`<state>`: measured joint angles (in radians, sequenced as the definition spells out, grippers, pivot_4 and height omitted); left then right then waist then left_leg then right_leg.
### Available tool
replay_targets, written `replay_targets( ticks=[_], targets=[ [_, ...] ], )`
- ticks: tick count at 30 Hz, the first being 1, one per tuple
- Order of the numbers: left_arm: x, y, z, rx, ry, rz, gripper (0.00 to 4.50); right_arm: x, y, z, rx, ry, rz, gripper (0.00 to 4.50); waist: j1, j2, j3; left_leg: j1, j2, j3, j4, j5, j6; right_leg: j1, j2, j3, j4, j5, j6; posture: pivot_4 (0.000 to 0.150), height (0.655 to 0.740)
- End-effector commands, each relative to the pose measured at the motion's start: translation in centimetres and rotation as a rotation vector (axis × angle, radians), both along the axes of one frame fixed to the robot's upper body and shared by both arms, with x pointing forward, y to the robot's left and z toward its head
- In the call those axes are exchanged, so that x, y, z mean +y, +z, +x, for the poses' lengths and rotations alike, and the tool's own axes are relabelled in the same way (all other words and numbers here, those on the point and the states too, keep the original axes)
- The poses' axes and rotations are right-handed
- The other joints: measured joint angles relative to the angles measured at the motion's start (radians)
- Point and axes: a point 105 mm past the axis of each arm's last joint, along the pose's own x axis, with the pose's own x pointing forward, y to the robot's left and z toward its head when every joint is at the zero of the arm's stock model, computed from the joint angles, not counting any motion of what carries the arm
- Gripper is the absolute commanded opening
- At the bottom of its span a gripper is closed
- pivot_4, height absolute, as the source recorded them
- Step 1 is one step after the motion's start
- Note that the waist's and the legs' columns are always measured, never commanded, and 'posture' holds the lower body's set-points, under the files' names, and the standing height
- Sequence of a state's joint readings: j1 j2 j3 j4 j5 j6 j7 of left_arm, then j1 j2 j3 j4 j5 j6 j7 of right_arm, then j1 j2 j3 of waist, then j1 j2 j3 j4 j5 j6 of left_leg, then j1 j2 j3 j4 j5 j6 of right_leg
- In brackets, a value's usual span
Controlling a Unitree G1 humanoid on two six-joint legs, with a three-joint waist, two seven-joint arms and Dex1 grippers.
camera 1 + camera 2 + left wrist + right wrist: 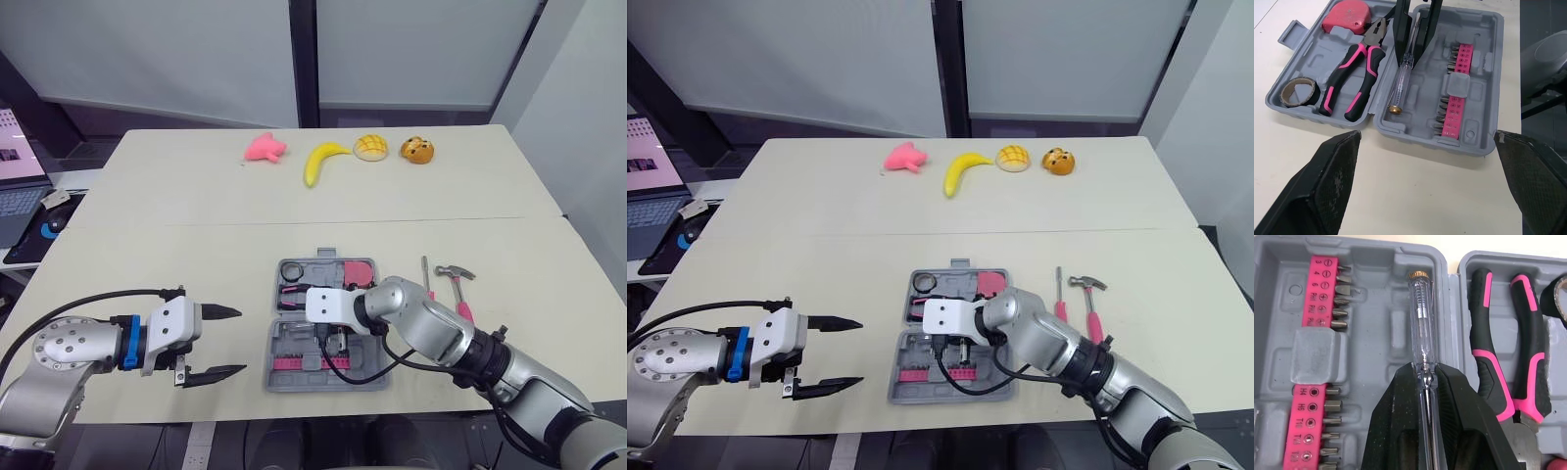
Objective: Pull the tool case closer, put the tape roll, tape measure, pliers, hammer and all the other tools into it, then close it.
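Pink bit strip (pixel 1302 431) reads H4, H6; right tool (pixel 1422 369) pinches clear screwdriver (pixel 1420 318), left tool (pixel 241 342) spread.

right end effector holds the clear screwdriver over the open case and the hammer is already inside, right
No: in the left eye view the hammer lies on the table beside the case. The right end effector does hold the clear screwdriver over it.
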<state>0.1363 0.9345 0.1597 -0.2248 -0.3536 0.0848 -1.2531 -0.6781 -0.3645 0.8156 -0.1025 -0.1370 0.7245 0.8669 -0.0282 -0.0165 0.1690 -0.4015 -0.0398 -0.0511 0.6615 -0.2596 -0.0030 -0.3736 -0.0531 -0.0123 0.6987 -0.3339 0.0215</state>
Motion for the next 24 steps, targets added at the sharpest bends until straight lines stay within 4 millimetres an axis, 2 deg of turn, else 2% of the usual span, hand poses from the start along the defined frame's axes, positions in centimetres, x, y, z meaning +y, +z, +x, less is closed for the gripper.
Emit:
replay_targets(
  ticks=[1, 4, 8, 10, 12, 21, 24],
  targets=[
    [-0.6, 0.3, 0.0, -0.019, -0.021, -0.009, 4.50, 0.5, 0.6, 0.0, -0.004, -0.002, 0.041, 0.99, 0.000, 0.000, 0.000, 0.000, 0.000, 0.000, 0.000, 0.000, 0.000, 0.000, 0.000, 0.000, 0.000, 0.000, 0.000, 0.150, 0.7193],
    [-0.7, 0.4, 0.0, -0.019, -0.024, -0.009, 4.50, 0.7, 0.9, -0.1, -0.009, 0.000, 0.061, 1.58, 0.000, 0.000, 0.000, 0.000, 0.000, 0.000, 0.000, 0.000, 0.000, 0.000, 0.000, 0.000, 0.000, 0.000, 0.000, 0.150, 0.7193],
    [-1.0, 0.6, 0.2, -0.024, -0.025, -0.014, 4.50, 0.9, 3.0, -0.4, -0.004, 0.039, 0.127, 2.47, 0.000, 0.000, 0.000, 0.000, 0.000, 0.000, 0.000, 0.000, 0.000, 0.000, 0.000, 0.000, 0.000, 0.000, 0.000, 0.150, 0.7193],
    [-1.1, 0.6, 0.2, -0.027, -0.023, -0.017, 4.50, 0.8, 3.7, -0.5, -0.010, 0.064, 0.147, 2.47, 0.000, 0.000, 0.000, 0.000, 0.000, 0.000, 0.000, 0.000, 0.000, 0.000, 0.000, 0.000, 0.000, 0.000, 0.000, 0.150, 0.7193],
    [-1.2, 0.7, 0.2, -0.029, -0.023, -0.019, 4.50, 0.7, 4.0, -0.3, -0.022, 0.074, 0.161, 2.12, 0.000, 0.000, 0.000, 0.000, 0.000, 0.000, 0.000, 0.000, 0.000, 0.000, 0.000, 0.000, 0.000, 0.000, 0.000, 0.150, 0.7193],
    [-1.3, 0.9, 0.3, -0.033, -0.020, -0.027, 4.50, 0.4, 1.4, 0.0, -0.025, 0.100, 0.115, 0.15, 0.000, 0.000, 0.000, 0.000, 0.000, 0.000, 0.000, 0.000, 0.000, 0.001, 0.000, 0.000, 0.000, 0.000, 0.000, 0.150, 0.7193],
    [-1.4, 0.8, 0.2, -0.030, -0.019, -0.027, 4.50, 0.4, 0.7, 0.3, -0.015, 0.085, 0.103, 0.03, 0.000, 0.000, 0.000, 0.000, 0.000, 0.000, 0.000, 0.000, 0.000, 0.001, 0.000, 0.000, 0.000, 0.000, 0.000, 0.150, 0.7193]
  ],
)
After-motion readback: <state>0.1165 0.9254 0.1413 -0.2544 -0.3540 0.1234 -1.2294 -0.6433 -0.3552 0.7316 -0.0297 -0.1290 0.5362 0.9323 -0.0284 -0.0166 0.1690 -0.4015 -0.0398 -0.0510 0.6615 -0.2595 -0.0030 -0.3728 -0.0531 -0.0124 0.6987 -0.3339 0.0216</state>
